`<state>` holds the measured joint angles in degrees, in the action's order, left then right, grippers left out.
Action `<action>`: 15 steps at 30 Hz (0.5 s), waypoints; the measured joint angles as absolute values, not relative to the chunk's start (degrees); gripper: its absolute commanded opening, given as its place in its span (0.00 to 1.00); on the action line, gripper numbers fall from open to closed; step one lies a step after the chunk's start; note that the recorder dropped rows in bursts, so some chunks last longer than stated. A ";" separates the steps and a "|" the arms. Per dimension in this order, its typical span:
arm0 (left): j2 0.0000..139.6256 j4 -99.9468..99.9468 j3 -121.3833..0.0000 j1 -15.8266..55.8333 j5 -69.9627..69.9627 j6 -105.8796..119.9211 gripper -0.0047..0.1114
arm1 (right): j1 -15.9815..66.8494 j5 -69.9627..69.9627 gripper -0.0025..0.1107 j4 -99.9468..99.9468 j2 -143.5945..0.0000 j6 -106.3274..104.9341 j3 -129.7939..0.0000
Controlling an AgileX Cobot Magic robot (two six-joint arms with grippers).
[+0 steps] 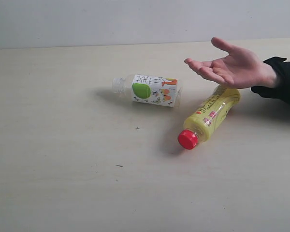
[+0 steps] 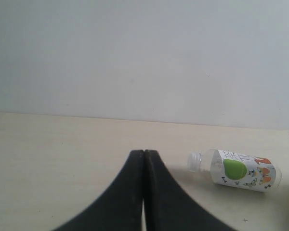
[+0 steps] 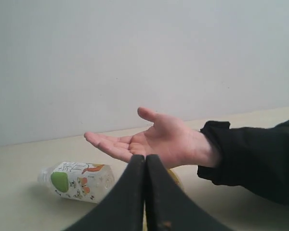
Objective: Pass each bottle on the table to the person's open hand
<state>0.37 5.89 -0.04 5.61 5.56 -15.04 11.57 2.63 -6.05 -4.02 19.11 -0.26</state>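
Neither pincer appears in the exterior view; each shows only in its own wrist view. The left pincer is pressed fully together, its two black fingers meeting along one seam with nothing between them, over the pale counter. The right pincer is closed just as tight and holds nothing. A sliver of the yellow bottle peeks out just behind its tip.

In the exterior view the yellow bottle lies on its side at a slant. Its red cap is at the near end, toward the camera, and its base is at the far end.

The apple-labelled bottle also lies on its side, farther back than the yellow bottle's cap. It is to the left of the yellow bottle as that view shows it, near but apart. Its clear neck is turned away from the yellow bottle. The left wrist view shows it beyond the shut tips.

The person's open hand is held palm up over the far end of the yellow bottle. The fingers stretch toward the apple-labelled bottle's side and the thumb is raised. Whether the hand touches the yellow bottle cannot be told. A black sleeve runs off the frame on the yellow bottle's other side. Beyond the counter's far edge stands a plain pale wall.
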 measured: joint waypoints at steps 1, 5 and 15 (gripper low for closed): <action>0.37 5.89 -0.04 5.61 5.45 -15.04 0.04 | 11.57 1.36 0.02 -6.03 -4.02 19.02 -0.26; 0.37 5.89 -0.04 5.61 5.11 -15.04 0.04 | 11.57 -10.74 0.02 -6.03 -4.02 19.63 -0.26; 0.37 5.89 -0.04 5.61 5.00 -15.04 0.04 | 11.57 -21.79 0.02 -7.04 -27.40 22.56 -22.63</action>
<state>0.37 5.89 -0.04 5.61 5.00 -15.04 11.57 -21.79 -7.04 -27.40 22.56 -22.63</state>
